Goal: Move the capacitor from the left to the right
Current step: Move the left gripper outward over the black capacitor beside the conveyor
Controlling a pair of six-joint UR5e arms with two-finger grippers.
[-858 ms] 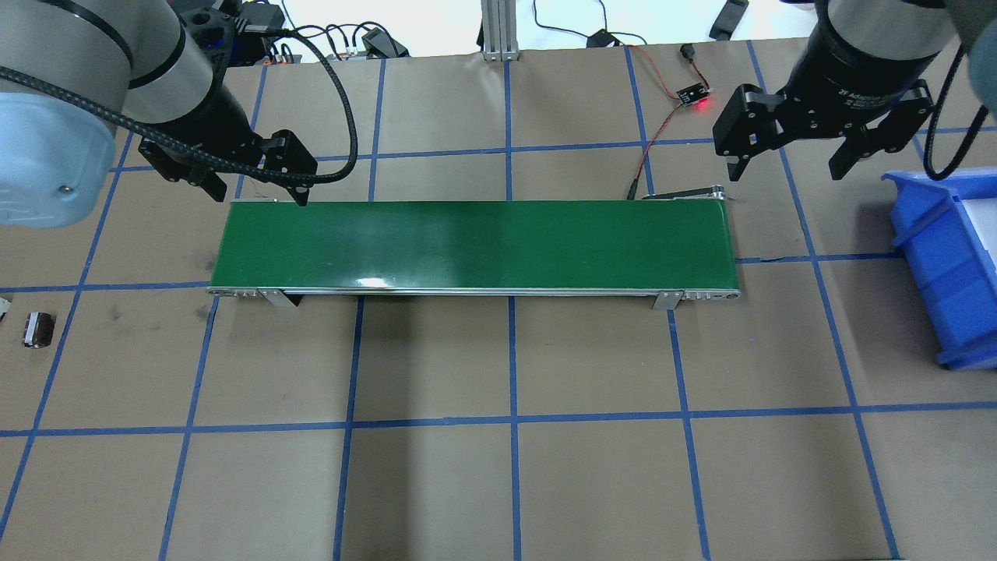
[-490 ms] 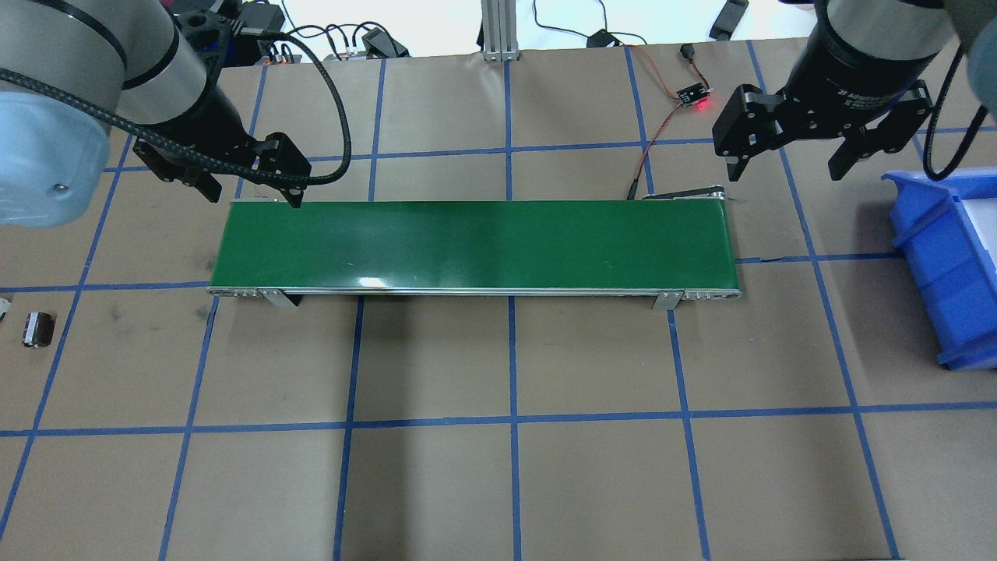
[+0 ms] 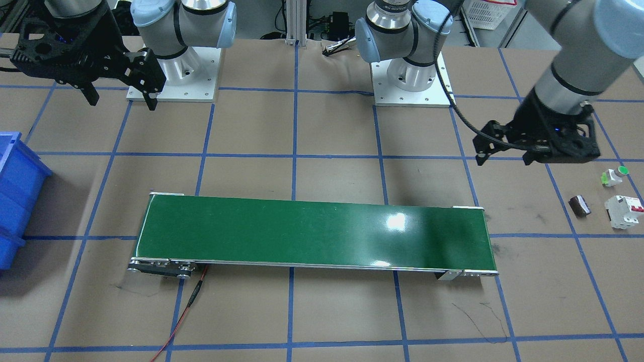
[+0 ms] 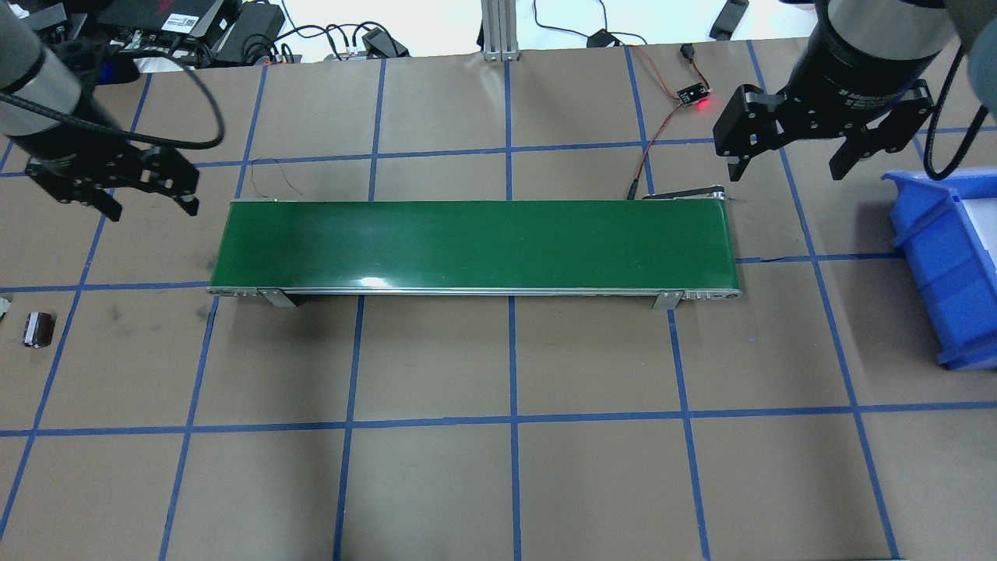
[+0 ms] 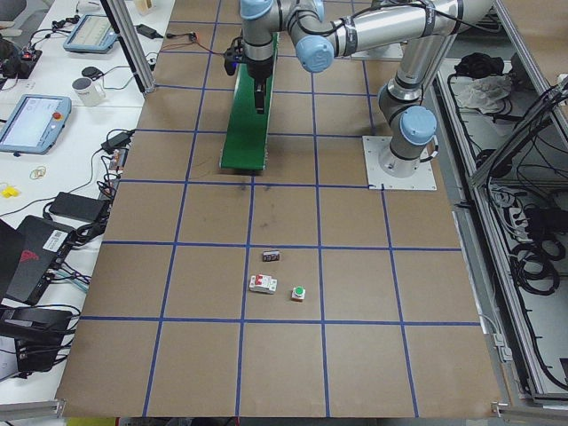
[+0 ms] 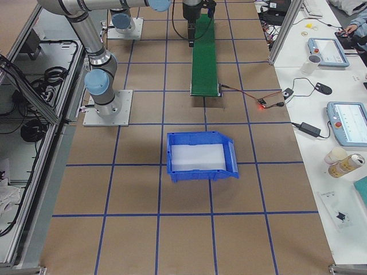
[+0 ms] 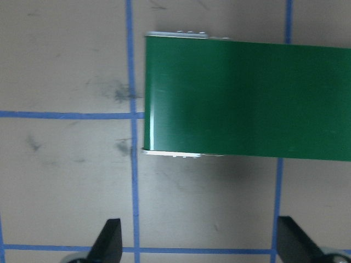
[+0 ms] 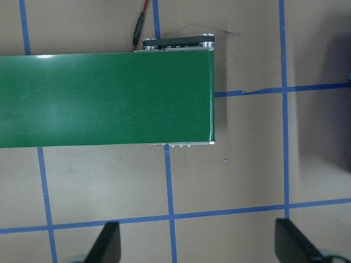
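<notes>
Swung leftward off the conveyor (image 4: 475, 245) corner since earlier, the left gripper (image 4: 153, 207) hovers, jaws open and empty. The capacitor (image 4: 37, 329) lies on its side at the bench (image 4: 467, 475) left end, near a white breaker (image 3: 624, 211) and push-button (image 3: 615, 176). The right gripper (image 4: 787, 171) hangs with jaws apart, empty, past the conveyor's other end.

Bright, even light from above in all views, no dim spots. Green belt (image 3: 317, 234) throws a white glare patch in the front-facing view and a smaller one at its near edge in the overhead. Shadows on the worktop (image 4: 436, 351) under belt and arms are soft, diffuse. Overhead's top strip is blown out white. Wrist views slightly soft; fingers (image 7: 109, 241) at the bottom edge blurred. Side views coarse.
</notes>
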